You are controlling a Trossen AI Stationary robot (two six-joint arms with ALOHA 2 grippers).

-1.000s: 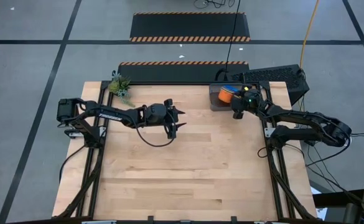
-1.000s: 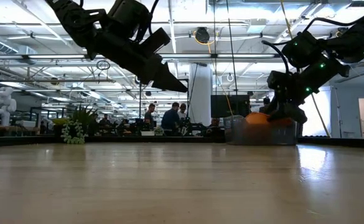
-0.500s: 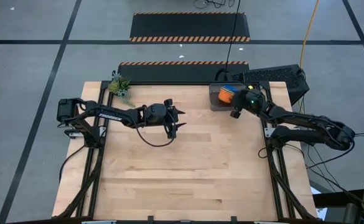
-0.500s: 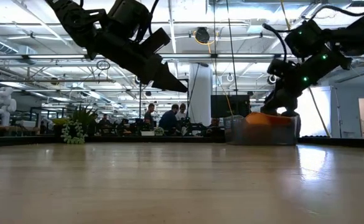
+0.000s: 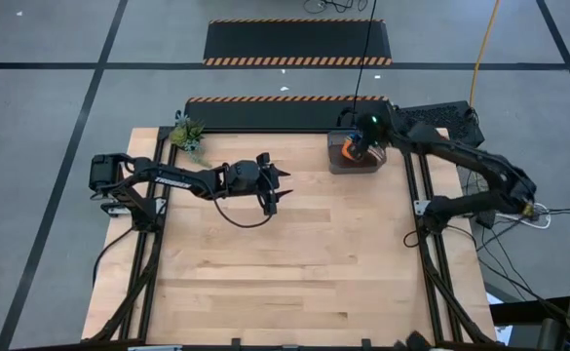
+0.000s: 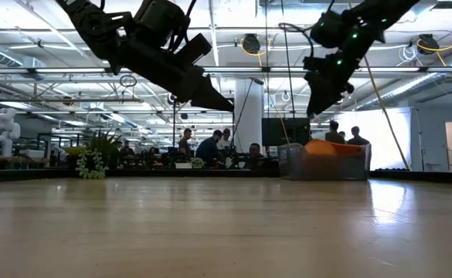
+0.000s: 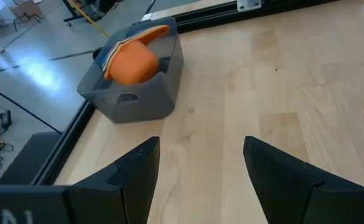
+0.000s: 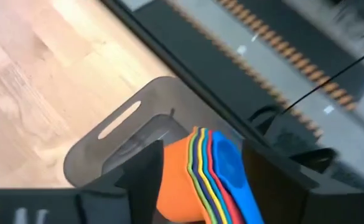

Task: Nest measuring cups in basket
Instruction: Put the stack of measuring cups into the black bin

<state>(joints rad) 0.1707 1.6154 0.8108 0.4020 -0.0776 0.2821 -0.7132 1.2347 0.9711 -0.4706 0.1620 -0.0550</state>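
orange cup on top, the nested cups [image 7: 132, 59] sit in the basket [image 5: 338, 161] upper right; the right pincer [image 6: 316, 100] has lifted away open and empty, the left pincer [image 7: 200, 168] open and empty too, so the task looks done.

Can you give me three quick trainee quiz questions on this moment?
1. True or false: the measuring cups lie spread over the table.
2. Which gripper is above the basket? A) left gripper B) right gripper
3. Fill in: the cup on the outside of the stack is ____.

Key: 1 false, they sit stacked in the basket; 2 B; 3 orange.
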